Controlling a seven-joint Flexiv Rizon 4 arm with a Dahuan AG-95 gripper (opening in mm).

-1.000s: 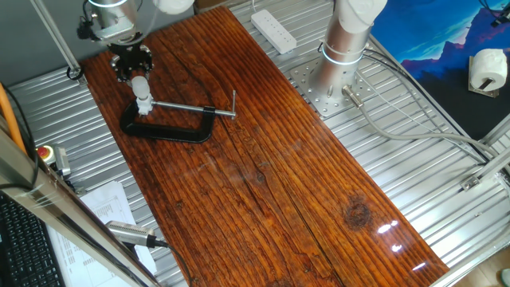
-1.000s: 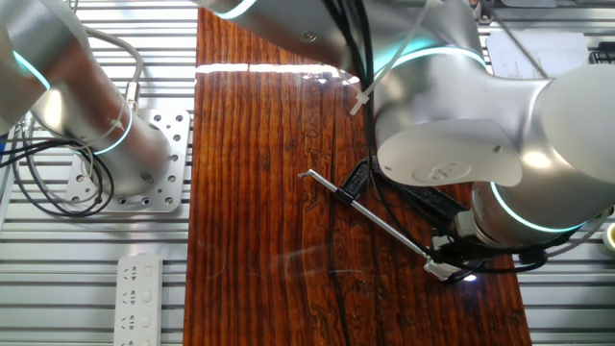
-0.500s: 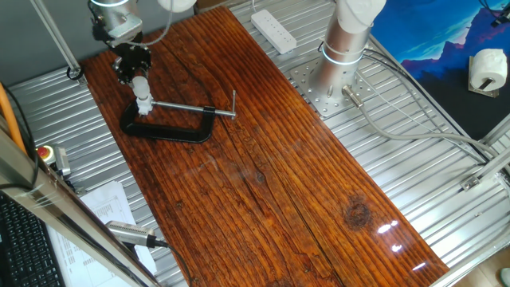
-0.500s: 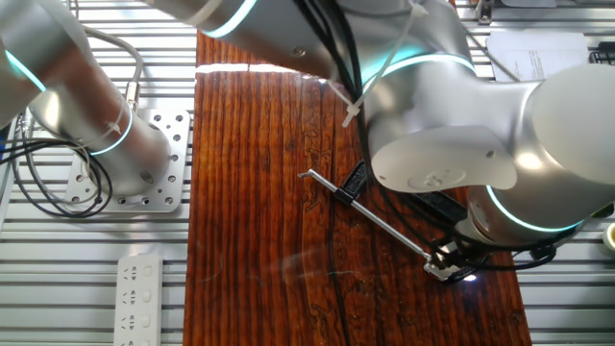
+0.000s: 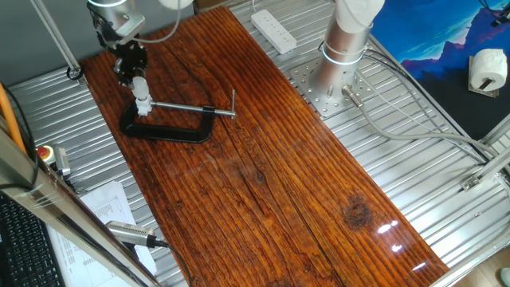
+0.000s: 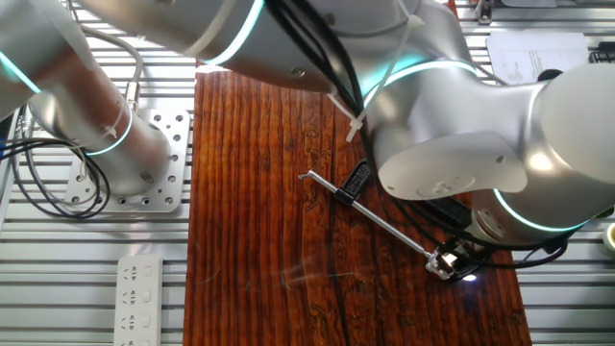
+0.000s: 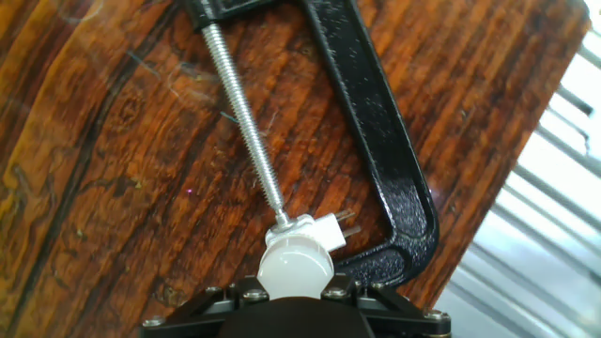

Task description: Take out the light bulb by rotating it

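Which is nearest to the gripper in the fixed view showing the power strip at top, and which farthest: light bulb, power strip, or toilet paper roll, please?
1. Light bulb, directly beneath the gripper, far left.
2. Power strip, top centre, off the board.
3. Toilet paper roll, far right edge.

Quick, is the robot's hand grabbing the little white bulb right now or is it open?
Gripper: shut on the light bulb, gripping it from above.

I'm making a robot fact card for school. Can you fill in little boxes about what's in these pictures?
place: wooden table
bulb: the light bulb, white, upright in its socket, held in the C-clamp
clamp screw: steel rod pressing on the socket
gripper: directly over the bulb, fingers around it; grip itself hidden
also there: white power strip at the table's far edge
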